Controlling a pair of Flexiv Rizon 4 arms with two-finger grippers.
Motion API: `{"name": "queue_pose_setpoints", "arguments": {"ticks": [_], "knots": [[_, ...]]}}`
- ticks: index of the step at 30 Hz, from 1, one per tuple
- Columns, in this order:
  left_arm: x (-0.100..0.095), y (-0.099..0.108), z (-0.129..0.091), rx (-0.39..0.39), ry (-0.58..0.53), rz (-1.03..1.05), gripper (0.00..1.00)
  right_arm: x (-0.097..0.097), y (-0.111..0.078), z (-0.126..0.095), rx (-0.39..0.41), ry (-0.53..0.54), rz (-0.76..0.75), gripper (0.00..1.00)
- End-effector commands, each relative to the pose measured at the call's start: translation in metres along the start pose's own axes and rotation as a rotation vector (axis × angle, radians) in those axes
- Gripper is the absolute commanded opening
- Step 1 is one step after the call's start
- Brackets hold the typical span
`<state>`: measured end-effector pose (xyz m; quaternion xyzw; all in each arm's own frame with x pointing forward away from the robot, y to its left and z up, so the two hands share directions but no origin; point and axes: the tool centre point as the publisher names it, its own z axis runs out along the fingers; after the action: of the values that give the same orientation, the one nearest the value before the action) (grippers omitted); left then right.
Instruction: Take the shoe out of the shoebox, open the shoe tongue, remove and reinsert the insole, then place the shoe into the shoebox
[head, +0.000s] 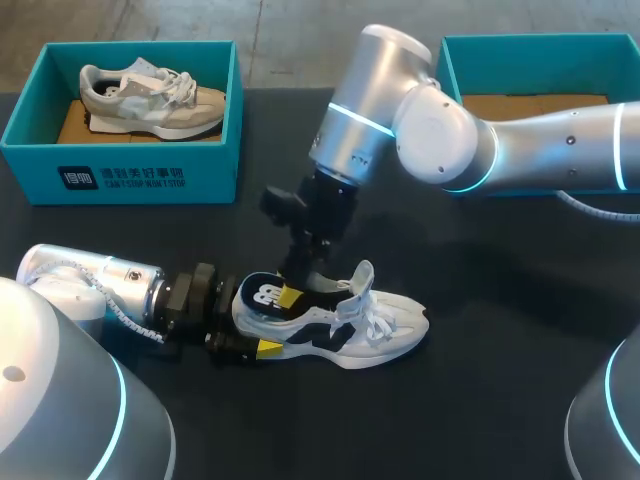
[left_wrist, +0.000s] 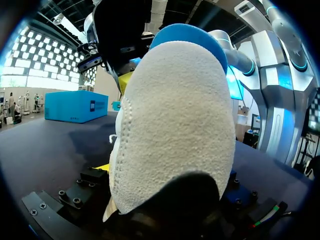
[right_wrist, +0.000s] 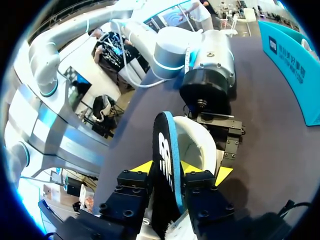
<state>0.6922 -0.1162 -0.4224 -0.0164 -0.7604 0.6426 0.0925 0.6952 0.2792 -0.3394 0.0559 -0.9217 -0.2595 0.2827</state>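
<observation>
As left jaws grip the shoe (head: 372, 336), right jaws pinch its insole (right_wrist: 163, 150).

The silver left arm (head: 95, 282), ringed with cyan light, comes in low from the near left and lies almost level. Its black, yellow-tipped left gripper (head: 278, 321) is clamped on both sides of the heel of a white and black shoe (head: 385, 325). The silver right arm (head: 540, 140) reaches in from the right, bends at a bulky elbow and points its wrist steeply down, and its black, yellow-tipped right gripper (right_wrist: 167, 167) pinches an upright black, blue-edged insole (right_wrist: 163, 145) between both fingers.
</observation>
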Motion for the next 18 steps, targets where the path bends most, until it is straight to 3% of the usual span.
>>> {"name": "queue_pose_setpoints", "arguments": {"ticks": [1, 12, 18], "knots": [[-0.0014, 0.0020, -0.0010, 0.001, -0.001, 0.000, 0.00, -0.0008, 0.0028, 0.0010, 0.008, -0.001, 0.002, 0.27], [-0.0014, 0.0020, -0.0010, 0.001, -0.001, 0.000, 0.00, -0.0009, 0.0032, 0.0006, 0.005, -0.001, 0.001, 0.02], [-0.0014, 0.0020, -0.0010, 0.001, -0.001, 0.000, 0.00, 0.0011, 0.0040, -0.0031, -0.002, -0.015, -0.007, 0.00]]}}
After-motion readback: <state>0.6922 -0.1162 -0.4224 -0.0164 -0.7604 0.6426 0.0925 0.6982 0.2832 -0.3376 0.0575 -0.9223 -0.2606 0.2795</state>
